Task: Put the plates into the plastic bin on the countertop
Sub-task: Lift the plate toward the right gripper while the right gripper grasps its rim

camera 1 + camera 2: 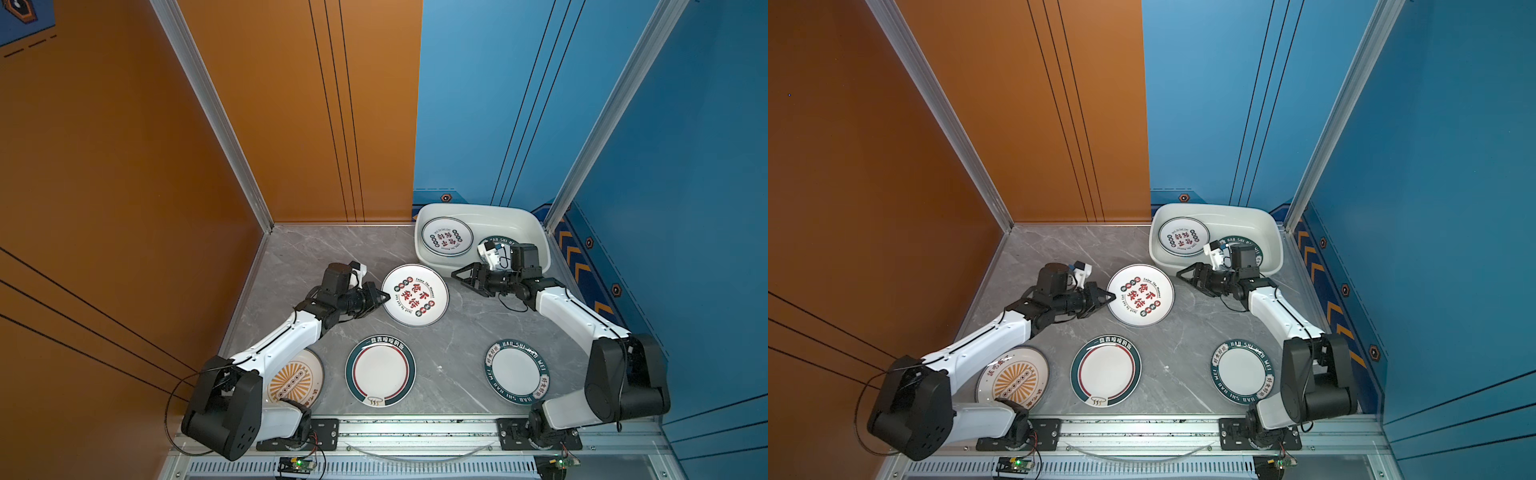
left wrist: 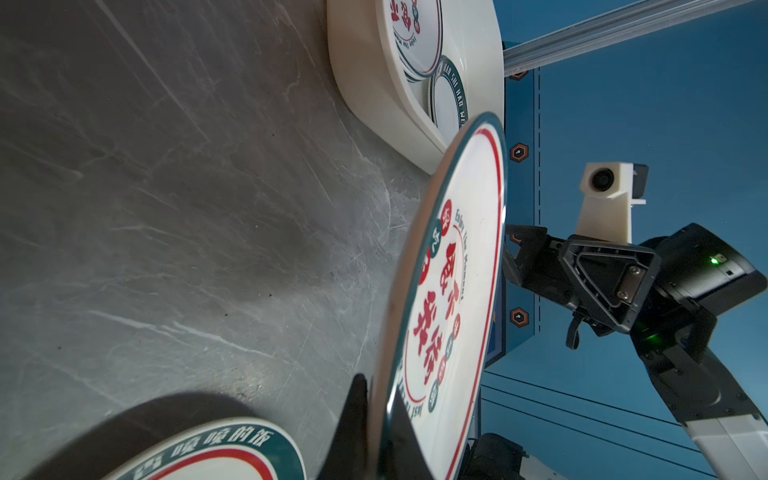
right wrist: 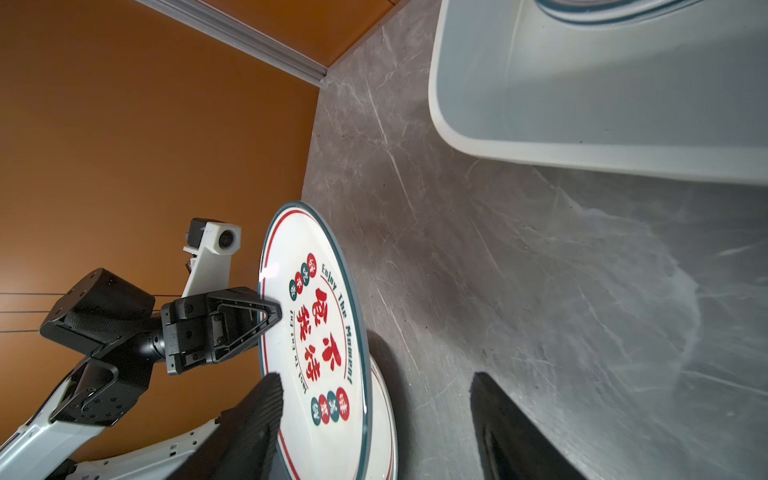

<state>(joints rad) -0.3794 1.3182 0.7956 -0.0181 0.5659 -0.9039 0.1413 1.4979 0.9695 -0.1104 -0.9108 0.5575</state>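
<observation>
the countertop [image 1: 324,253] is a flat grey slab with thin white veins, like marble. it fills the lower middle of both top views. behind it, a smooth orange wall [image 1: 104,166] stands on the left and a smooth blue wall [image 1: 478,104] on the right, both with thin dark lines. a silver metal post [image 1: 216,112] runs up the left back corner.

the plastic bin [image 1: 503,222] sits at the back of the countertop, right of centre in the frame. it is white and shiny, a box shape with round corners and a rolled rim. inside it lie a red-letter plate [image 1: 446,236] and a green-rim plate [image 1: 494,242], which is partly hidden by the right arm.

the left gripper [image 1: 384,297] is pinched tight on the left edge of the big plate [image 1: 415,295] in the middle of the frame. this plate is round, white and glossy, with red characters and a thin green rim. in the wrist views it looks tipped up from the countertop, with a dark shadow under it. the right gripper [image 1: 463,279] is spread wide and holds nothing. it hangs just right of the big plate, in front of the bin.

three more round plates lie flat along the bottom of the frame. the sunburst plate [image 1: 295,380] is partly under the left arm, then come the ring plate [image 1: 380,371] and the lettered plate [image 1: 516,371].
</observation>
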